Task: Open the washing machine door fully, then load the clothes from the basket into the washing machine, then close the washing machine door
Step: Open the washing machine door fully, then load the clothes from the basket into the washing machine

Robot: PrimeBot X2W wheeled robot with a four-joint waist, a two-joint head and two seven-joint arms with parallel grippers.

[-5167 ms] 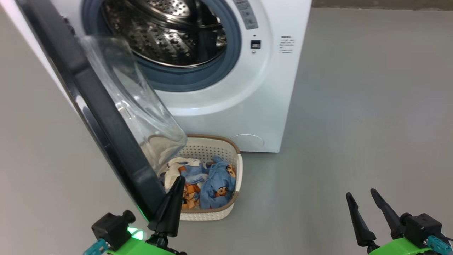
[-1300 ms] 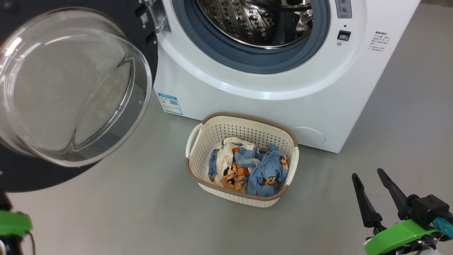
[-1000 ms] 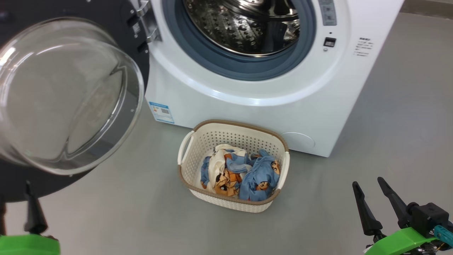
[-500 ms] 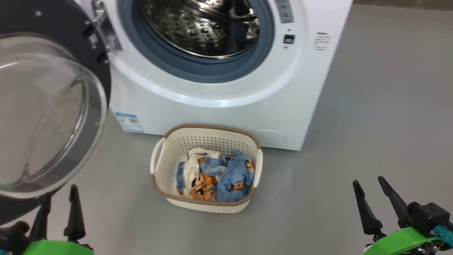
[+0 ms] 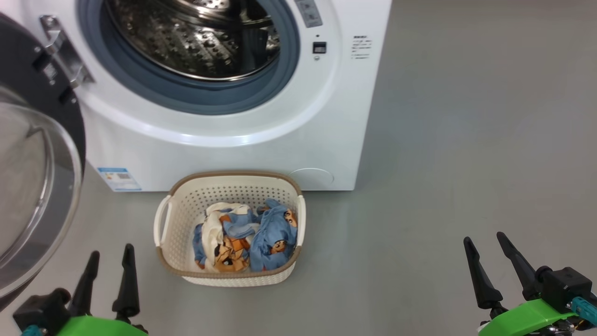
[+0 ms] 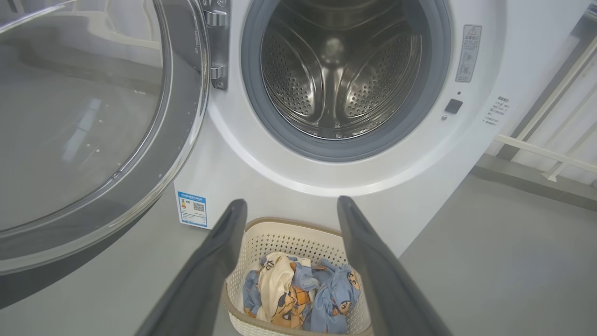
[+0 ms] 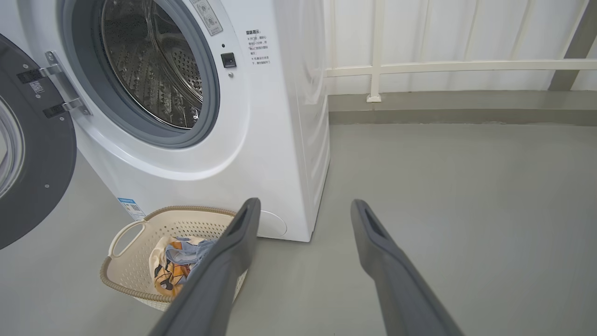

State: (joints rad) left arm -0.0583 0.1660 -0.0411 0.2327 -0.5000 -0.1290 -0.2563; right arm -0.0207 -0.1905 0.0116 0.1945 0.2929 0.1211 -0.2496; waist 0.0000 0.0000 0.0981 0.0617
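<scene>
fingers (image 5: 127, 284) of your left gripper (image 5: 112, 252) stand spread apart with nothing between them, low at the left of the head view. your right gripper (image 5: 483, 238) is likewise spread and empty at the lower right. the basket (image 5: 233, 175) sits on the floor (image 5: 443, 163) just ahead and to the right of your left fingers, apart from them, and well left of the right ones. the clothes (image 5: 247, 235) lie heaped inside it. just behind it stands the washing machine (image 5: 224, 154), its steel drum (image 5: 196, 42) in plain sight. the washing machine door (image 5: 32, 177) hangs swung out to the left, near your left fingers. it looks wide open, though its outer edge runs out of frame.
</scene>
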